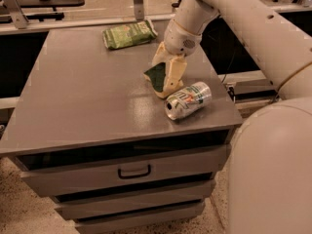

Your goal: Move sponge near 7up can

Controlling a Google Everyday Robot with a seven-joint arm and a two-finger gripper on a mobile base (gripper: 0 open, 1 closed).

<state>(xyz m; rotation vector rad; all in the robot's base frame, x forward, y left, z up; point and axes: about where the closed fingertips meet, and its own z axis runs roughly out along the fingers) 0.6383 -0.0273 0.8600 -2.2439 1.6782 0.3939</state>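
Green sponge being released by pincer, tilted, just beside toppled 7up can.

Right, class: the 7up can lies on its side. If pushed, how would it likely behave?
The 7up can lies on its side, so it would probably roll, and the cabinet top ends close by. It looks like thin aluminium, likely light and easily dented. The gripper, just beside it, is releasing the sponge.

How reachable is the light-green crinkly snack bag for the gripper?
Probably not: the gripper, beside the silver 7up can, is still releasing the dark-green sponge. Path to snack bag looks free.
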